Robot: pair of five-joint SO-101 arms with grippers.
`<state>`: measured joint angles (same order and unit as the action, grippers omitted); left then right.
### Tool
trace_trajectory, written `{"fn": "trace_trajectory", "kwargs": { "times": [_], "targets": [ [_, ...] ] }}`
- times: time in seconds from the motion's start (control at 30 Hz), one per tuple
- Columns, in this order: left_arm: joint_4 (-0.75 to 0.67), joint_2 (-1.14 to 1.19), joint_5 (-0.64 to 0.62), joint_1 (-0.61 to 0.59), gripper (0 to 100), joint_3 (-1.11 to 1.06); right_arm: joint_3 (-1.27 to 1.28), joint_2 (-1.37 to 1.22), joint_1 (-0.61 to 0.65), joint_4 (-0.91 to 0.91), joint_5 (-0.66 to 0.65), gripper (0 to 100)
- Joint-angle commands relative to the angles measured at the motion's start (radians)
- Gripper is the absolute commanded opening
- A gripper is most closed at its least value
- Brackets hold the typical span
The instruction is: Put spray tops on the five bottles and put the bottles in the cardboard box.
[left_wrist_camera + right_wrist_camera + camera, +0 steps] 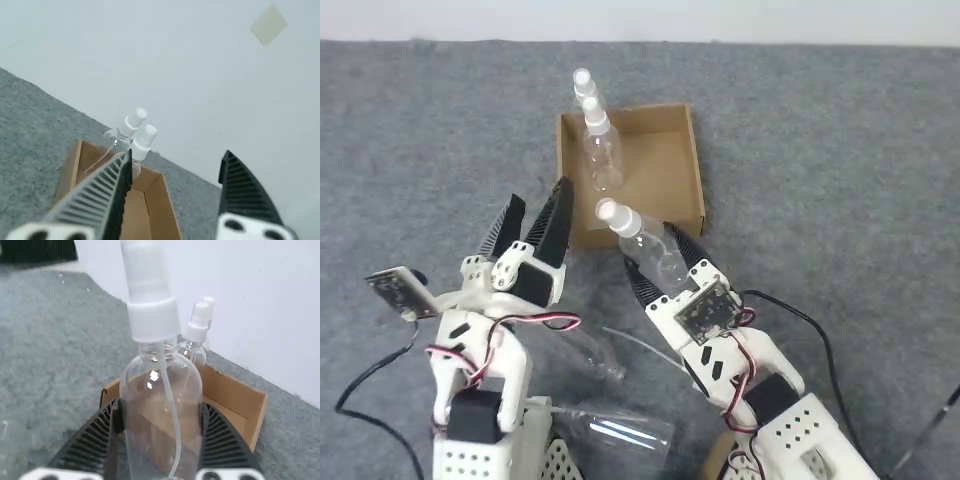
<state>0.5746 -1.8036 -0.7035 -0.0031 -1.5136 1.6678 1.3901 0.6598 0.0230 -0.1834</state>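
Observation:
The cardboard box (660, 170) sits in the middle of the grey mat. Two clear bottles (602, 150) with white spray tops stand in its far left corner; their tops (140, 130) also rise ahead in the left wrist view. My right gripper (655, 250) is shut on a third clear bottle (160, 405) with a white spray top (150, 290), held just in front of the box's near wall (235, 395). My left gripper (540, 195) is open with nothing between its fingers (100, 200), by the box's near left corner.
Two more clear bottles lie on the mat near the arm bases, one (592, 355) between the arms and one (620, 428) lower down. A thin clear tube (642, 345) lies beside them. Black cables (800, 320) trail at both sides.

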Motion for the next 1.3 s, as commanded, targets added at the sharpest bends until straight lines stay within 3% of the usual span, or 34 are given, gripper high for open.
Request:
{"fn": "trace_trajectory", "kwargs": {
  "times": [0.0, 0.33, 0.5, 0.8, 1.07, 1.27],
  "targets": [
    [-0.157, -0.018, 0.025, 0.037, 26, -0.058, 0.020, 0.025, 0.005, -0.038, 0.072, 6.7],
    [-0.164, -0.018, 0.245, 0.242, 26, -0.140, 0.021, 0.025, 0.004, -0.033, 0.069, 6.7],
    [-0.164, -0.018, 0.298, 0.288, 26, -0.160, 0.023, 0.025, -0.001, -0.028, 0.069, 6.7],
    [-0.164, -0.020, 0.293, 0.279, 26, -0.143, 0.023, 0.024, -0.008, 0.024, 0.069, 6.6],
    [-0.164, -0.020, 0.298, 0.272, 26, -0.117, 0.023, 0.024, -0.096, 0.022, 0.074, 6.3],
    [-0.163, -0.020, 0.296, 0.110, 26, -0.028, 0.023, 0.024, -0.099, 0.022, 0.077, 6.3]
  ]
}}
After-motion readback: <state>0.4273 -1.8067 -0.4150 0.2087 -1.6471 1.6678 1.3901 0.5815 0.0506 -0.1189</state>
